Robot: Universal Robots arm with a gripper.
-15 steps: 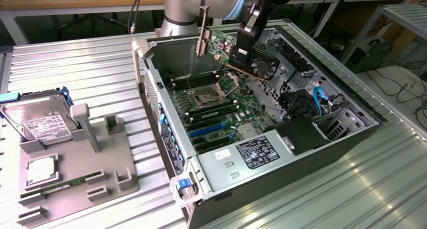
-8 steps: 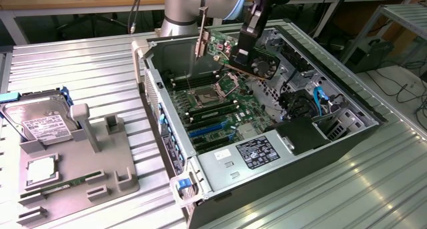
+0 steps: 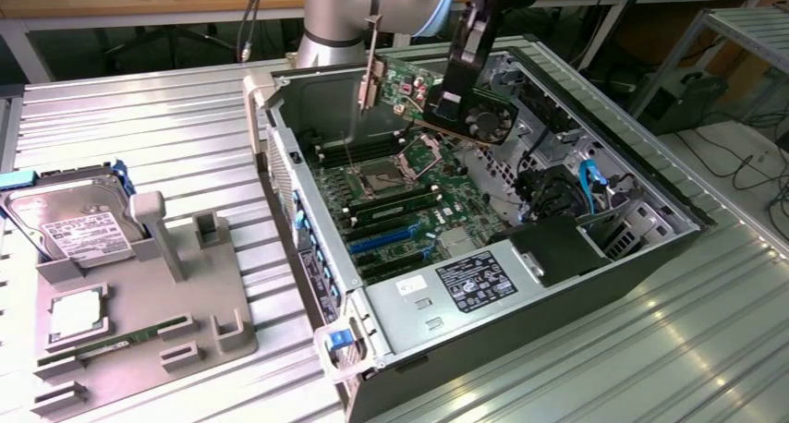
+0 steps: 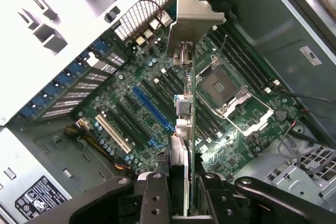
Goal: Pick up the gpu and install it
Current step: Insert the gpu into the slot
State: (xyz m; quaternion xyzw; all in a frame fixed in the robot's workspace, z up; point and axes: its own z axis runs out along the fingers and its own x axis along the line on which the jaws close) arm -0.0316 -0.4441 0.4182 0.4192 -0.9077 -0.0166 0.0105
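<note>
Gripper point(image 3: 454, 90) clamped gpu point(image 3: 413, 90) by one edge, card upright over motherboard point(image 3: 394, 197) in open case point(image 3: 277, 164), prob. so lower edge faces slots point(image 4: 152, 109).

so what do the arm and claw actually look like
The arm is a thick round silver-grey tube with a pale blue joint cap. The claw is matte black, with two flat fingers on rounded linkage bars, each finger dotted with small screw holes.
</note>
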